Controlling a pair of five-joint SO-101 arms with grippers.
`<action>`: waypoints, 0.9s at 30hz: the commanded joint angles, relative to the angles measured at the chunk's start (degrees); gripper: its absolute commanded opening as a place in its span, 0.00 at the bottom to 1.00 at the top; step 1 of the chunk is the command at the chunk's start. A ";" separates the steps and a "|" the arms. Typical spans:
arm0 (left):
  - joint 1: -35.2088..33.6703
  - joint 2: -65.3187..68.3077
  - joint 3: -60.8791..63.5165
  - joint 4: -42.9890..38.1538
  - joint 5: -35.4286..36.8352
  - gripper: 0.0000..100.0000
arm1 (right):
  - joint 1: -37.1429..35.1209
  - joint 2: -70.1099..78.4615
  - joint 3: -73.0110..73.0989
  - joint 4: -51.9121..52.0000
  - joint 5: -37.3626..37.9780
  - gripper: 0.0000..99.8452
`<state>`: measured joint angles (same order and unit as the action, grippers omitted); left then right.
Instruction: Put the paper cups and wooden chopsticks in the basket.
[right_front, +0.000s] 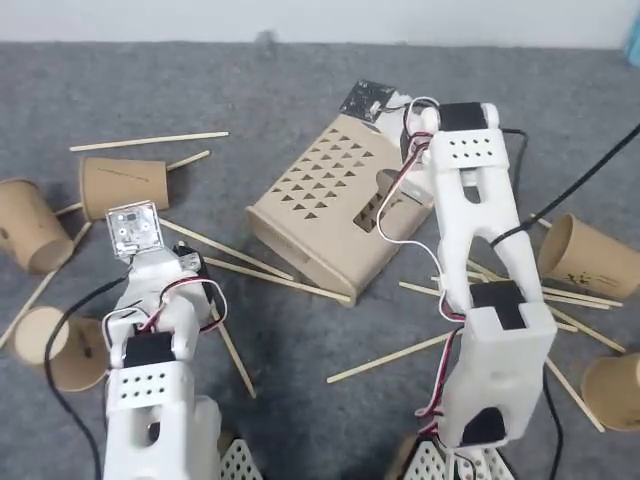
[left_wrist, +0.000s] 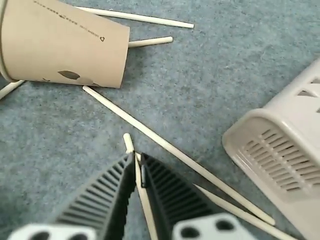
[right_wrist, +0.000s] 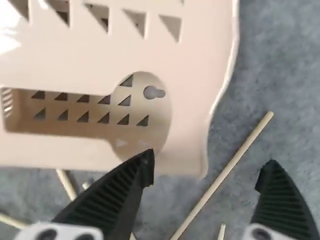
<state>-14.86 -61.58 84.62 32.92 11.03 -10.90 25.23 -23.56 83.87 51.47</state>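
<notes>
The beige basket (right_front: 320, 200) lies tipped on its side mid-table. My left gripper (left_wrist: 136, 172) is shut on a wooden chopstick (left_wrist: 129, 144) that lies on the carpet; a longer chopstick (left_wrist: 165, 147) runs just beyond it. A paper cup (left_wrist: 60, 42) lies on its side farther off. In the high view the left gripper (right_front: 192, 268) sits below that cup (right_front: 125, 185). My right gripper (right_wrist: 210, 172) is open at the basket's handle end (right_wrist: 140, 95), one finger (right_wrist: 142, 167) close against the rim. A chopstick (right_wrist: 230, 165) lies between its fingers. From above, the right gripper (right_front: 398, 195) is at the basket's right end.
More cups lie around: two at the left (right_front: 25, 225) (right_front: 60, 345), two at the right (right_front: 590, 255) (right_front: 615, 390). Loose chopsticks are scattered at the back left (right_front: 150, 141), under the basket's front (right_front: 280, 282), and right of the right arm (right_front: 570, 310).
</notes>
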 joint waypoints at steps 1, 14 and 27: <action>-0.18 0.79 -1.71 -1.58 0.09 0.01 | -0.84 -1.89 -1.05 2.95 0.79 0.35; -0.35 0.79 -1.71 -1.49 0.09 0.01 | -2.42 -0.40 -0.97 -9.10 -7.56 0.29; -0.09 0.79 -1.71 -1.58 0.09 0.01 | 3.30 7.78 -2.37 -13.14 -1.93 0.19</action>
<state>-14.86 -61.58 84.62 32.92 11.03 -9.85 34.20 -23.56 70.95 48.31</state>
